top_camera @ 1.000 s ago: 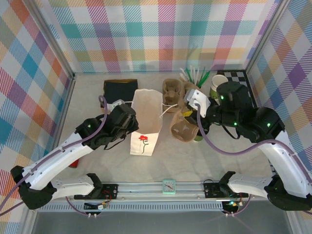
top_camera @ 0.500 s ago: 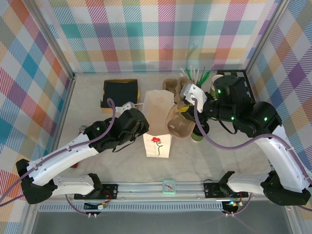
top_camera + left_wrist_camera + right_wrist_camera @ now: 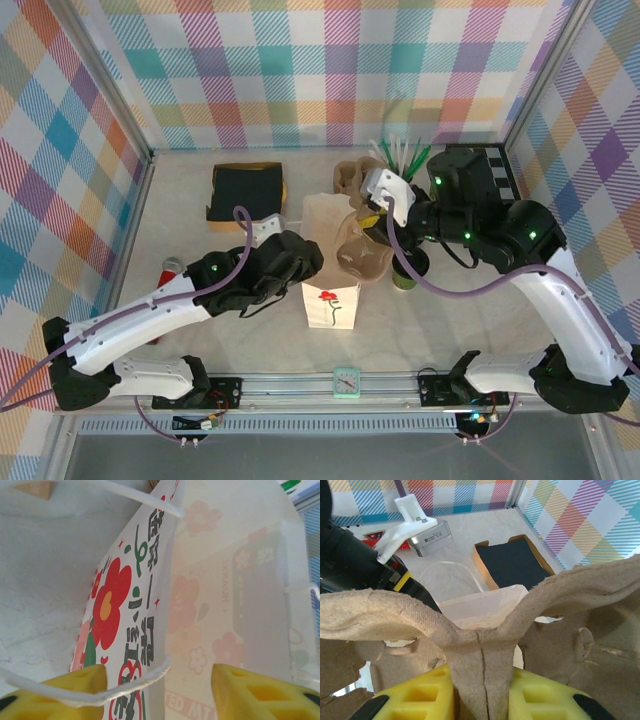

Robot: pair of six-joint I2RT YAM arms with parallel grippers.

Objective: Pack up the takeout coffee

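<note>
The white flower-printed paper bag [image 3: 330, 300] stands upright mid-table, its mouth facing up. My left gripper [image 3: 303, 262] is at the bag's left side. In the left wrist view its yellow fingers [image 3: 75, 685] stand wide apart and open [image 3: 160, 692], with the bag's corner [image 3: 135, 605] and a white handle strap [image 3: 125, 687] between them. My right gripper [image 3: 378, 228] is shut on the middle rib of a brown pulp cup carrier [image 3: 360, 255] and holds it over the bag's mouth [image 3: 480, 605]. Part of the takeout coffee [image 3: 403, 280], green, shows under the right arm.
A black tray [image 3: 247, 190] lies at the back left. A second pulp carrier [image 3: 352, 178] and a cup of straws [image 3: 400, 155] stand behind the bag. A red object [image 3: 168, 270] is at the left and a small teal clock [image 3: 346, 382] on the front rail.
The bag and my left gripper have moved right toward the table's middle. The left jaws have opened off the bag. The right gripper has carried the carrier left, over the bag's mouth.
</note>
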